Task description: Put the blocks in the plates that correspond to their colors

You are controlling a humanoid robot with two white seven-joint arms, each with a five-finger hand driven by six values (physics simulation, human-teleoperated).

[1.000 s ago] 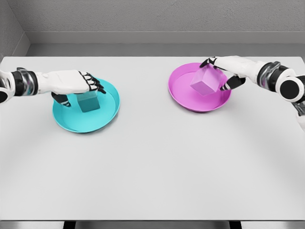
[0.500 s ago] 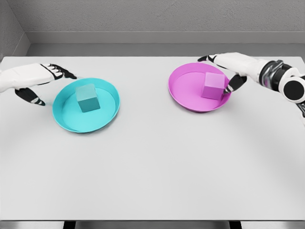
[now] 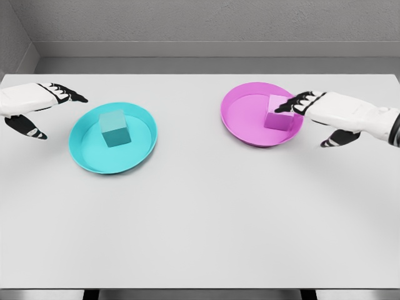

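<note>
Beside each plate's outer rim hangs an open robot hand [image 3: 37,106] [image 3: 325,112].

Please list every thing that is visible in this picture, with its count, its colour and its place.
table: 1, white-grey, fills the view
teal plate: 1, teal, left half of the table
teal block: 1, teal, inside the teal plate
pink plate: 1, magenta, right half of the table
pink block: 1, pink, inside the pink plate, near its right rim
left hand: 1, white and black, left of the teal plate, open
right hand: 1, white and black, at the pink plate's right rim, open
</note>
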